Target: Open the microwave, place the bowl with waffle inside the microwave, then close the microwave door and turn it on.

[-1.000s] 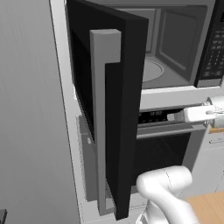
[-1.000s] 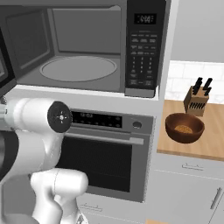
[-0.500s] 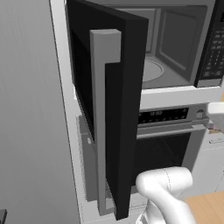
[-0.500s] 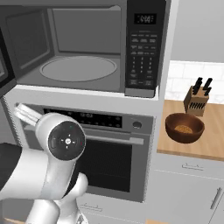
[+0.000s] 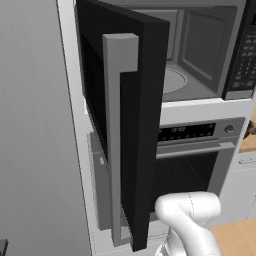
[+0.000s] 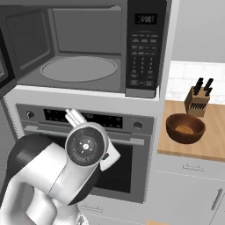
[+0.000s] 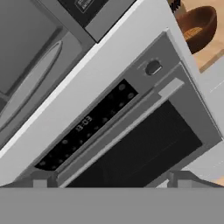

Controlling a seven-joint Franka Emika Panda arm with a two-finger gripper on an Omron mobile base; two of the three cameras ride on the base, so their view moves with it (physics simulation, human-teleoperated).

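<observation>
Left base view: door (image 5: 125, 130) of the microwave (image 5: 200, 55) swung wide open toward the camera, black panel edge-on, its grey vertical handle (image 5: 116, 135) facing the lens. Behind it the grey cavity shows, with part of the round turntable (image 5: 172, 80) on its floor. Keypad strip (image 5: 245, 55) at the right edge of the unit. Below it sits the steel oven (image 5: 195, 160), door closed, dark display and horizontal handle across its front.

Right base view: cavity open, turntable (image 6: 79, 69) bare. Keypad (image 6: 144, 52) with small clock display to the right of the cavity. The arm stands in front of the oven (image 6: 132, 127), covering much of its window. Right of the oven, a wooden counter (image 6: 211, 140) carries the bowl (image 6: 185, 128) (reddish-brown, tan waffle inside), upright, well apart from the microwave. A knife block (image 6: 198, 100) stands just behind the bowl, near the white tile wall.

Hand view (rolled, so the oven front runs diagonally): gripper (image 7: 109, 180) with jaws spread wide, nothing between them, tips showing at the bottom, facing the oven's control panel and window. Oven knob (image 7: 152, 68) upper right of the display; the bowl (image 7: 197, 26) lies at the top right corner on the counter
</observation>
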